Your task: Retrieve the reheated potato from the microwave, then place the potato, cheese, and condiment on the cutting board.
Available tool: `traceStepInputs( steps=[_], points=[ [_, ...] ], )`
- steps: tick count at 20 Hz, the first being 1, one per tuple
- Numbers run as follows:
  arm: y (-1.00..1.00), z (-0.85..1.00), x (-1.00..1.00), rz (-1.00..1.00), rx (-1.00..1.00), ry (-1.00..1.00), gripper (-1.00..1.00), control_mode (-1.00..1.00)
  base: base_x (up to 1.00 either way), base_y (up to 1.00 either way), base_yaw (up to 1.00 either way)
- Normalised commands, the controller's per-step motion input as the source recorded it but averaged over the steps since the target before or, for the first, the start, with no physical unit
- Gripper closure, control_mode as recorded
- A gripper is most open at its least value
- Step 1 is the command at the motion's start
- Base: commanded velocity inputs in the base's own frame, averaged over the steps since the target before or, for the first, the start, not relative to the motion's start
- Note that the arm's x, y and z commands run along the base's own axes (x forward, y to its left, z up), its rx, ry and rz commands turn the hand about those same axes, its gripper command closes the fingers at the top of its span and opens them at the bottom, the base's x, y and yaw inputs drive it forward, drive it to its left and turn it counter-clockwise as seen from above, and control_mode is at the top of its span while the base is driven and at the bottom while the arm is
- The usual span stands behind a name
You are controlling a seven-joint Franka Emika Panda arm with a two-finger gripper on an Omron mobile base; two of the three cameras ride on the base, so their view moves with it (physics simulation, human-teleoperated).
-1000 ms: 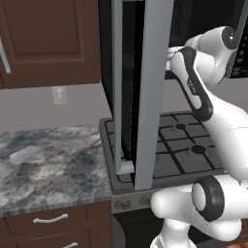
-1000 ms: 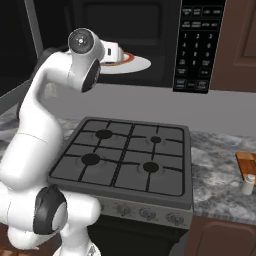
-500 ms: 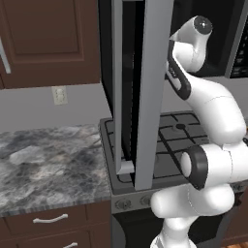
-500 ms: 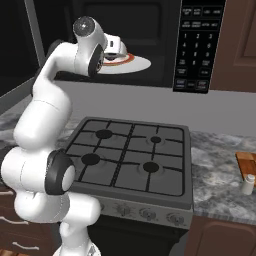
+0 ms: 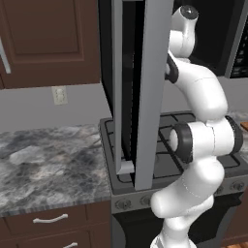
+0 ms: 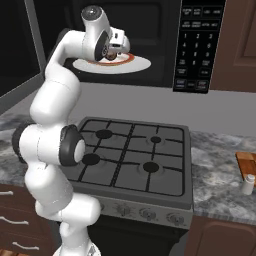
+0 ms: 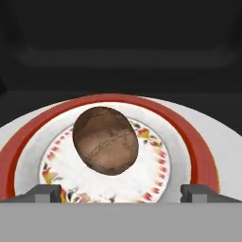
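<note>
The gripper (image 7: 121,193) is wide open and holds nothing; its two fingertips (image 7: 46,193) stand far apart, just in front of the potato (image 7: 106,140). The potato lies on a red-rimmed plate (image 7: 189,137) on the white turntable (image 6: 142,64) inside the open microwave (image 6: 195,45). The condiment (image 6: 248,184) stands on the counter (image 6: 220,165) right of the stove (image 6: 135,157), just beside the cutting board (image 6: 246,161).

You get flat, even rendered light with no glare. Ahead of the tool the microwave (image 7: 121,52) cavity stays nearly black, while the potato (image 7: 105,140) is softly lit from above, faintly shadowed beneath, slightly soft-edged.
</note>
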Motion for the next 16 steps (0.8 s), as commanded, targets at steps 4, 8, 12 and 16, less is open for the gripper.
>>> traceStepInputs(
  steps=[4, 8, 12, 16],
  points=[
    [0.0, -0.01, 0.49, -0.01, 0.0, 0.09, -1.0, -1.0, 0.0, 0.0, 0.0],
    [0.0, -0.17, 0.37, 0.0, 0.0, 0.06, -1.0, -1.0, 0.0, 0.0, 0.0],
    [0.0, -0.28, 0.29, 0.0, 0.0, 0.03, -1.0, -1.0, 0.0, 0.0, 0.0],
    [0.01, -0.19, 0.15, 0.0, 0.0, 0.02, -1.0, -1.0, 0.0, 0.0, 0.0]
  ],
)
